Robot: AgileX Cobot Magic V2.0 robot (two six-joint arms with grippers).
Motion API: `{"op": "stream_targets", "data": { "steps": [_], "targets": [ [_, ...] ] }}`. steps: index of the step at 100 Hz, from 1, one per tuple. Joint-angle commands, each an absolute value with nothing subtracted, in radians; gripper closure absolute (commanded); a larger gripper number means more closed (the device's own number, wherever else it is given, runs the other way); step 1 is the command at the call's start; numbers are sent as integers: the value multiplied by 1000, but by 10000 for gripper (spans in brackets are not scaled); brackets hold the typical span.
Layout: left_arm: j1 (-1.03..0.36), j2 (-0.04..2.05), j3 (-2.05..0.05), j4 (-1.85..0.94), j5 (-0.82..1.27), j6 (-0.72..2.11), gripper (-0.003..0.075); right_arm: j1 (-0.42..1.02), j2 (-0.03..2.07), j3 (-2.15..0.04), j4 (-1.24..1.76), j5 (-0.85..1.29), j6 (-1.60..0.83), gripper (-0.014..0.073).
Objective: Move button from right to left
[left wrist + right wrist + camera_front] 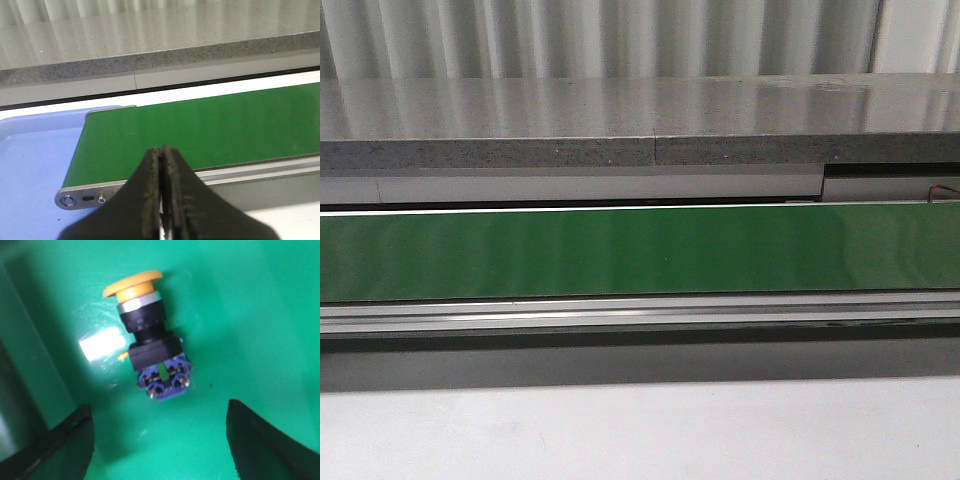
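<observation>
- Your right end effector (159, 440) hangs directly above the button (147, 337), looking straight down on it, its two dark fingers (60, 450) spread wide to either side and holding nothing.
- The button lies on its side on a green surface (260, 315), yellow head pointing away from the fingers and blue contact block nearest them, clear of both.
- Your left end effector (161, 200) sits low and near level over the end of the green conveyor belt (210, 130), fingers pressed together with nothing between them; a blue tray (35, 170) lies beside the belt end.
- The front view shows neither arm nor the button.
- The right wrist view is blurred, so terminal detail is hard to read.
</observation>
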State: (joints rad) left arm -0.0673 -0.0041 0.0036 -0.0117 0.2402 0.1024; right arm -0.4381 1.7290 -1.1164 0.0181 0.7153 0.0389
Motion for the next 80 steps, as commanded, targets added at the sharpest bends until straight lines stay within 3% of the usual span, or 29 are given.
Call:
{"op": "stream_targets", "data": {
  "steps": [1,26,33,48,55,80],
  "targets": [
    [-66,-36,43,-12,170,93,741,-446,1735,-1172,14,712,6,42],
    [-66,-36,43,-12,170,93,741,-446,1818,-1214,7,705,6,69],
    [-66,-36,43,-12,170,93,741,-446,1829,-1216,0,705,0,141],
    [-66,-36,43,-12,170,93,741,-446,1833,-1223,-5,693,0,396],
    [-66,-36,43,-12,170,93,741,-446,1833,-1230,-5,694,0,463],
    [-66,-36,43,-12,170,93,741,-437,1750,-1256,0,754,0,471]
  ]
}}
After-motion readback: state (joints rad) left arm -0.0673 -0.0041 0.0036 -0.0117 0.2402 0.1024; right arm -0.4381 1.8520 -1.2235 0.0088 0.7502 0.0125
